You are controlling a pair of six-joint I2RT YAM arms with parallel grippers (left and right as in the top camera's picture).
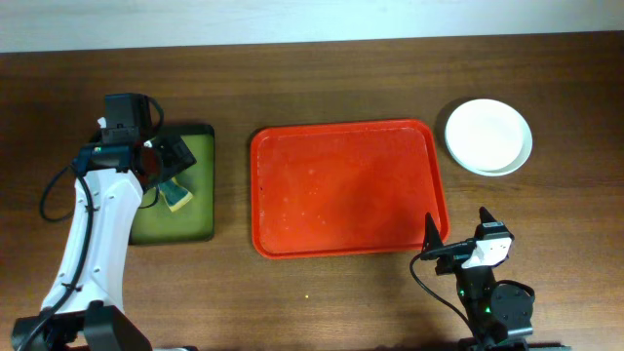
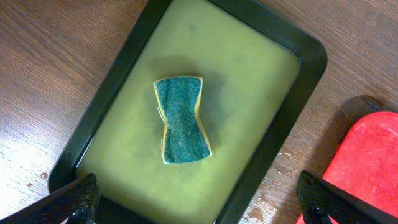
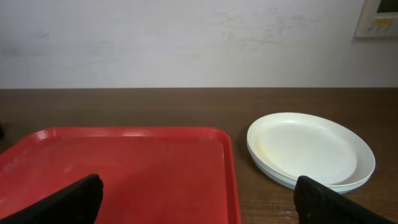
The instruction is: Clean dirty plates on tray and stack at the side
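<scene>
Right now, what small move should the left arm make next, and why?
Probably lift the left end effector straight up and away, empty. It is open above the sponge, which lies on the small green tray. The red tray holds nothing, and the plates sit stacked on the table to its right, so no cleaning seems left.

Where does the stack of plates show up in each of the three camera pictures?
Overhead: the stack of plates sits upper right, just off the red tray.
Left wrist: not in it.
Right wrist: right of centre, beside the tray.
Shared landmark: the red tray, in all three; lower right in the left wrist view.
</scene>
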